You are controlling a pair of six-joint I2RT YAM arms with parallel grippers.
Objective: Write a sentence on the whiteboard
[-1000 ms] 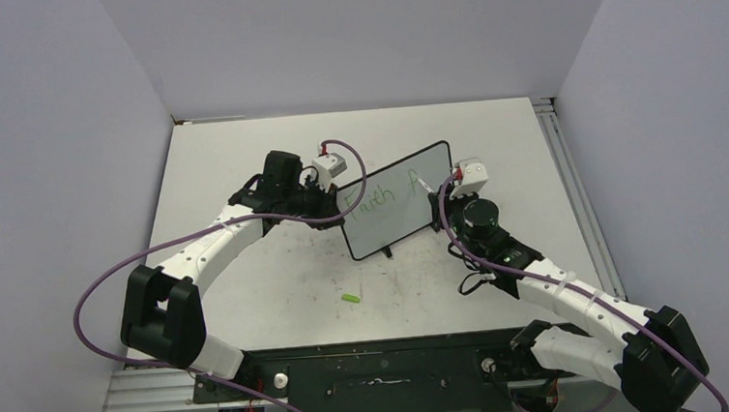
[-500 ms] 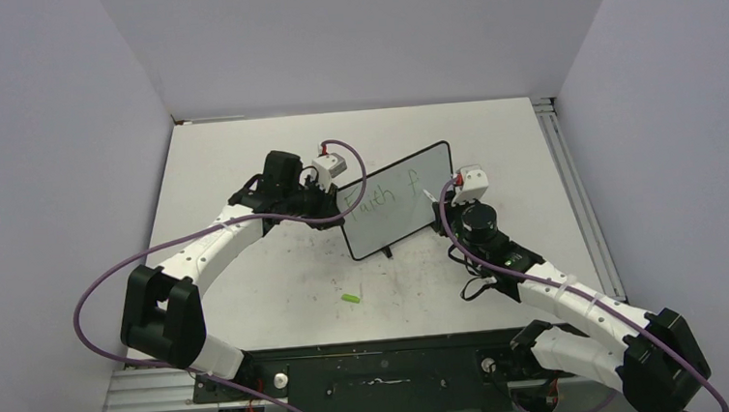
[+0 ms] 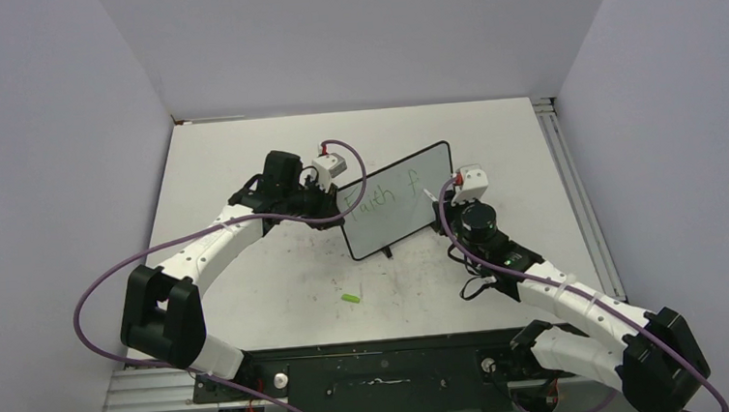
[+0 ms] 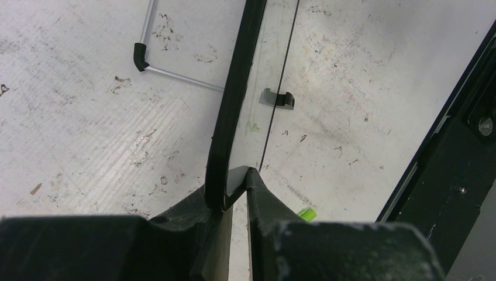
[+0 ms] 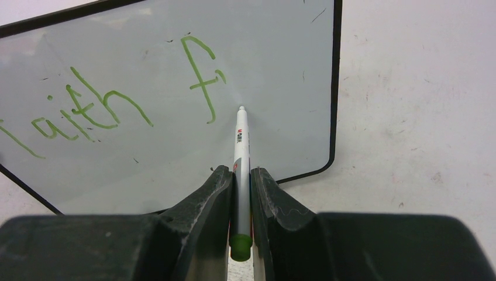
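The whiteboard (image 3: 395, 214) stands tilted on the table between both arms. My left gripper (image 3: 332, 211) is shut on its left edge; in the left wrist view the fingers (image 4: 234, 178) pinch the black frame (image 4: 234, 105). The sentence (image 3: 379, 197) reads "Faith f" in green, and shows large in the right wrist view (image 5: 93, 111). My right gripper (image 3: 435, 198) is shut on a white marker (image 5: 240, 140) with a green end. The marker's tip is at the board just right of the "f" (image 5: 202, 82); I cannot tell whether it touches.
A small green cap (image 3: 351, 297) lies on the scuffed tabletop in front of the board, also in the left wrist view (image 4: 305, 214). The board's wire stand (image 4: 169, 73) and a black foot (image 4: 278, 99) rest on the table. A black rail (image 3: 381, 360) runs along the near edge.
The letter after "Faith" went from a partial stroke to a finished "f" with crossbar. My right gripper shifted slightly right and down with the marker. The left arm has not moved.
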